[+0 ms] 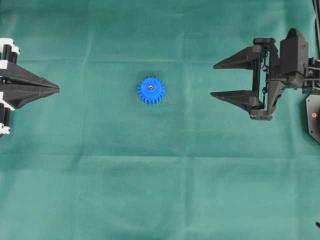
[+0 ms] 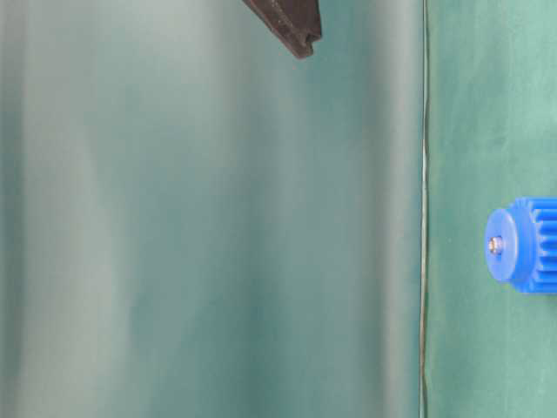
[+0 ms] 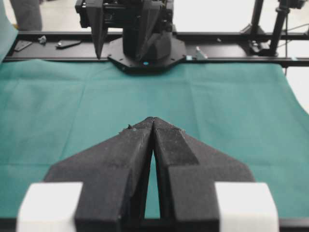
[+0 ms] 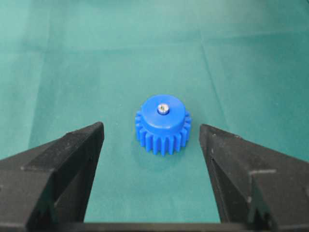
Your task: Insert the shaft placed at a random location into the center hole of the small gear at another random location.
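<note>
The small gear (image 1: 151, 90) is bright blue and lies flat on the green cloth near the middle of the overhead view. The shiny round end of the shaft (image 1: 151, 87) shows in the center hole of its raised hub; the same appears in the right wrist view, gear (image 4: 162, 124) and shaft (image 4: 163, 108). At table level the gear (image 2: 523, 245) shows at the right edge with the shaft end (image 2: 495, 246) in its hub. My right gripper (image 1: 213, 80) stands open and empty, well right of the gear. My left gripper (image 1: 58, 89) is shut on nothing at the far left.
Green cloth (image 1: 160, 190) covers the whole table. The right arm's base (image 3: 145, 48) and a black frame rail (image 3: 231, 60) stand at the cloth's far edge in the left wrist view. A dark finger tip (image 2: 291, 24) shows at the top of the table-level view.
</note>
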You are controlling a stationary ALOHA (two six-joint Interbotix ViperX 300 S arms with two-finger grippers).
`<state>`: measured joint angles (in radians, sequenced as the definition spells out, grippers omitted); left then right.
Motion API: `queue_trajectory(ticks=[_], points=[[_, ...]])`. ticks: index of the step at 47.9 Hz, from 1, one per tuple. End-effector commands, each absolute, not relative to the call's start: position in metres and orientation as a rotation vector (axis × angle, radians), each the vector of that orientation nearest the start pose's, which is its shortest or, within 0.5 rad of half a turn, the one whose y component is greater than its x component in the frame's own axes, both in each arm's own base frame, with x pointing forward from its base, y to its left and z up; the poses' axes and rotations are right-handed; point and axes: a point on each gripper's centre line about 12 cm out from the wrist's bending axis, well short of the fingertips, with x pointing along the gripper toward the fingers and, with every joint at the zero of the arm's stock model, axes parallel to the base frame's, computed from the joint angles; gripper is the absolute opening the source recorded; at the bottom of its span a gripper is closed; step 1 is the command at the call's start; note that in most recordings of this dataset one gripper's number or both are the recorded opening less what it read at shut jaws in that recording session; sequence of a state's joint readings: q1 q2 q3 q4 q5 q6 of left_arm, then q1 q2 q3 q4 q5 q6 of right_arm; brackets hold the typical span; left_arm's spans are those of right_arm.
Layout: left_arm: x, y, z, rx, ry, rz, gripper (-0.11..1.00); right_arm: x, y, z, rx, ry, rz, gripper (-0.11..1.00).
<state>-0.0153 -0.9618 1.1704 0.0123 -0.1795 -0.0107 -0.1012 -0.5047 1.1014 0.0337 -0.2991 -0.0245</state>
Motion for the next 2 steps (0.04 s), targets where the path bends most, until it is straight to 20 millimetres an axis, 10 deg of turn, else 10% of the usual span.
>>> queue_trajectory(ticks=[1, 2], points=[[0.2019, -0.0037, 0.2874, 0.004, 0.015, -0.02, 0.0, 0.2689, -0.0274, 0.2209, 0.023, 0.28, -0.108, 0.82], [0.2019, -0.0037, 0.2874, 0.003, 0.015, -0.019, 0.0, 0.2689, -0.0278, 0.2209, 0.023, 0.28, -0.11, 0.82]])
